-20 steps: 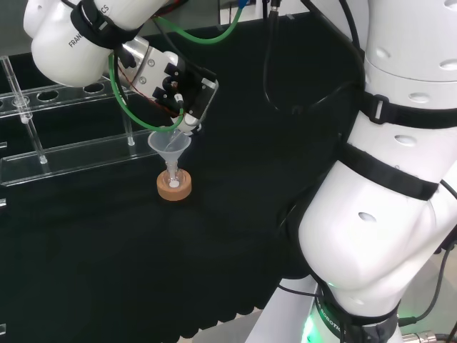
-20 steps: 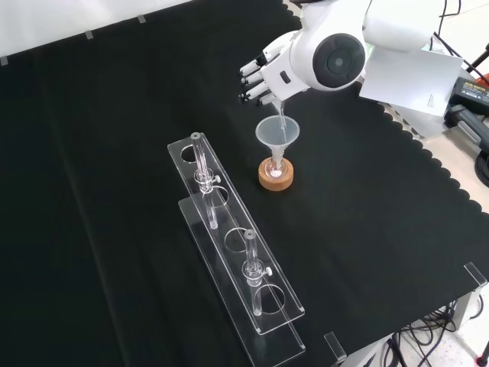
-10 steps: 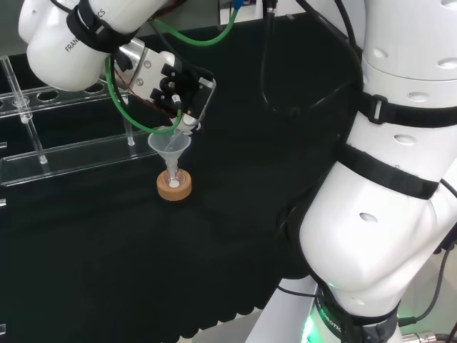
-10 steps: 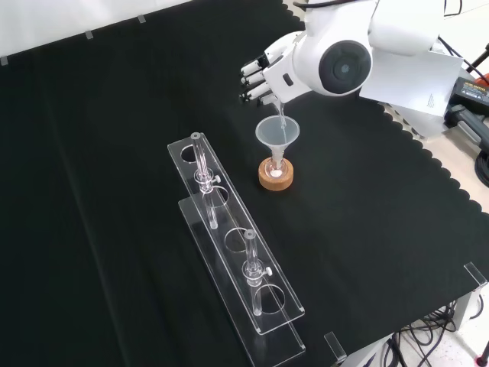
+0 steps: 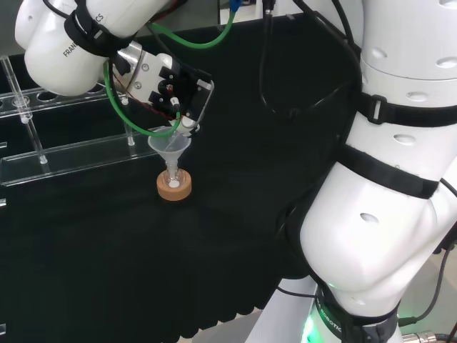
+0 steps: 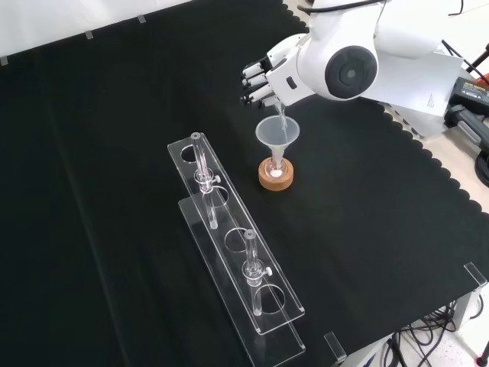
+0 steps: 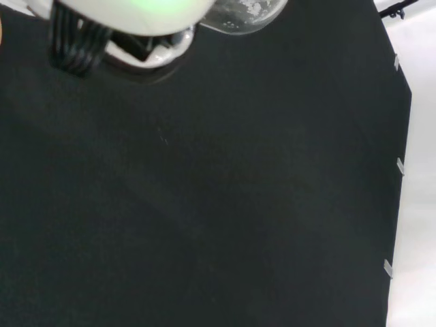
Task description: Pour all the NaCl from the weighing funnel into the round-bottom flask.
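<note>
Over black cloth (image 6: pixel 114 153), the hand (image 6: pixel 260 80) grips the weighing funnel (image 6: pixel 281 121), steeply tilted, spout down into the flask's funnel (image 6: pixel 276 135).

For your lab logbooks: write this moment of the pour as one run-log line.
step: pouring | hand: holds weighing funnel, tilted spout-down | target: funnel in flask on cork ring | white grains in flask

Tan cork ring (image 5: pixel 174 187), black cloth (image 6: pixel 114 115)

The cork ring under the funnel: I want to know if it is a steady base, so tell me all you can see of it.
The cork ring is a low, round, tan stand lying flat on the black cloth, right of the clear rack in the front view. A small clear flask sits in its middle with white grains at the bottom, and a clear funnel stands above it.
</note>
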`<control>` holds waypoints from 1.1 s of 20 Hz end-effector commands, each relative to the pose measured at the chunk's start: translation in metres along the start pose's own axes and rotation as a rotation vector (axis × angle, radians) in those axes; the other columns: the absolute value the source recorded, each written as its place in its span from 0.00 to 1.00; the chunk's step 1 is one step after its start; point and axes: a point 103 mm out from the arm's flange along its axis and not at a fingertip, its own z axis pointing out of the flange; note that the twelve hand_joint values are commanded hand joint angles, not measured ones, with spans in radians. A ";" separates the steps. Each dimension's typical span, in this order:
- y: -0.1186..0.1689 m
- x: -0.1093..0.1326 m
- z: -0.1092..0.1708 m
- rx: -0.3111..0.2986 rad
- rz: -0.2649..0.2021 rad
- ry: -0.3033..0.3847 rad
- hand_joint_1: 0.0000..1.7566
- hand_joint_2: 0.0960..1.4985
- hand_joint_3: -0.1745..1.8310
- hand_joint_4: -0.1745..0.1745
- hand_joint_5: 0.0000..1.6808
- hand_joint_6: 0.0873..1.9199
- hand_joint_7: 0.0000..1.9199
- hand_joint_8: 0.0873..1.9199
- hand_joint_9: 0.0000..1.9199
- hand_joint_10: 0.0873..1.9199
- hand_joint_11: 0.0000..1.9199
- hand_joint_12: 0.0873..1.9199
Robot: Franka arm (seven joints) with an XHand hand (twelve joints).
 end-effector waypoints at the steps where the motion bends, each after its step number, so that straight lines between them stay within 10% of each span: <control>1: 0.001 -0.001 -0.001 0.006 0.003 -0.018 0.64 0.38 0.43 1.00 0.76 0.33 0.24 0.32 0.44 0.15 0.42 0.52; 22: 0.002 0.003 -0.009 0.005 0.013 -0.073 0.64 0.38 0.43 1.00 0.76 0.33 0.23 0.32 0.44 0.15 0.42 0.52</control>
